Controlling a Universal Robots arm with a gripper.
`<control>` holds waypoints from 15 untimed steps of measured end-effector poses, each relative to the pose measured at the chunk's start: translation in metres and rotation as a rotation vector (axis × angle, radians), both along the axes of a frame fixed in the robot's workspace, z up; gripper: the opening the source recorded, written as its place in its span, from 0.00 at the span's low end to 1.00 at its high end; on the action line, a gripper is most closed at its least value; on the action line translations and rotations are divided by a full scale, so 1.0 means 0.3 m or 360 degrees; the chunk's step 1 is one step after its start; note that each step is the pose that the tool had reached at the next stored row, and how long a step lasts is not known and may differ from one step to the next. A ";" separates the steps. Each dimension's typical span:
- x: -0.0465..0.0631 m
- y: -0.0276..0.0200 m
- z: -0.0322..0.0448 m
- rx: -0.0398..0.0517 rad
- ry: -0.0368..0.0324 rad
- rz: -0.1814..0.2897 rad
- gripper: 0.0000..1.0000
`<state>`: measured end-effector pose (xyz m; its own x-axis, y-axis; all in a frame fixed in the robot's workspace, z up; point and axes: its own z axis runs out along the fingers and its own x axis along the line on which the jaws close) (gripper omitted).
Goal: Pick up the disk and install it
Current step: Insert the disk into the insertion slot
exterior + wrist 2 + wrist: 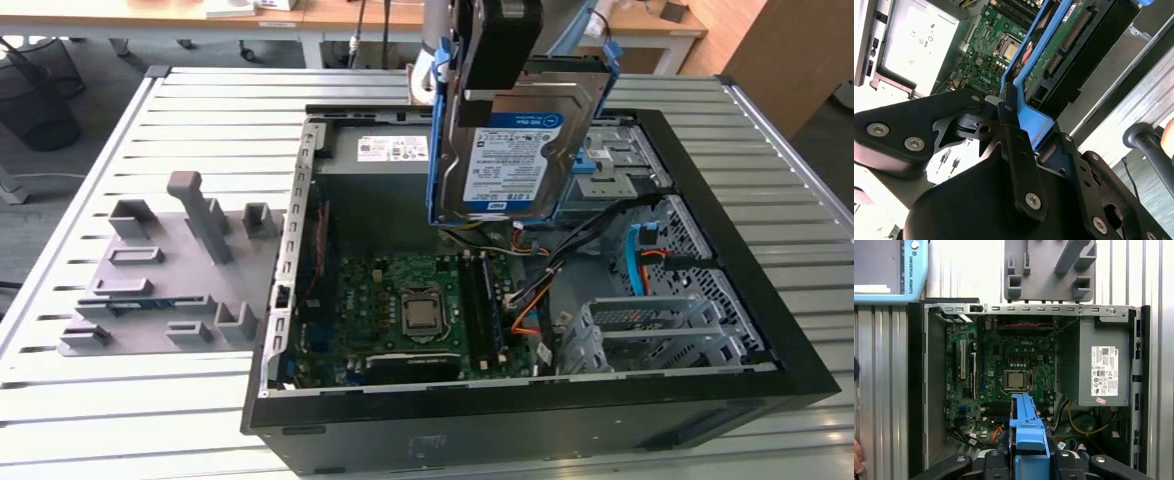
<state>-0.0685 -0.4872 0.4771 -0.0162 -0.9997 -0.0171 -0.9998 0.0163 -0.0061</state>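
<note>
Inventory from my remote station, nearest item first.

1. Computer case (534, 405): a black tower lying on its side along the lower edge of the exterior view. Its side panel is off, and it rests on a slatted metal table (200, 110). I list its contents below.
2. Drive cage (641, 335): perforated grey metal, lower right inside the case. Orange cables (527, 322) run just beside it.
3. Motherboard (400, 300): a green board on the case floor, centre-left, with a square processor socket (420, 312) in its middle.
4. Disk (514, 150): silver, with blue rails on both long edges. It hangs tilted above the far half of the case, upper middle of the exterior view. Its white-and-blue printed label faces the camera. In the second wrist view I see its green circuit side.
5. Gripper (491, 85): it reaches down from the top edge of the exterior view. Its black fingers (1014, 145) are closed on the blue end of the disk's rail and carry the disk clear of the case.
6. Power supply (380, 150): a grey box in the far left corner of the case, with a small white sticker. I log the sticker's print unread.
7. Grey fixture (174, 260): a moulded plate with upright posts and slots, on the table at the exterior view's left, beside the case.
8. Desks (267, 15): pale tops along the top edge, beyond the table.
</note>
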 end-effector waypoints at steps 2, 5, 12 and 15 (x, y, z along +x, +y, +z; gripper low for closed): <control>0.000 0.000 0.000 0.0000 0.0000 0.0000 0.36; 0.000 0.000 0.000 0.0000 0.0000 0.0000 0.36; 0.001 -0.004 0.000 0.0000 0.0000 0.0000 0.36; 0.001 -0.020 0.000 -0.0001 0.0000 0.0000 0.36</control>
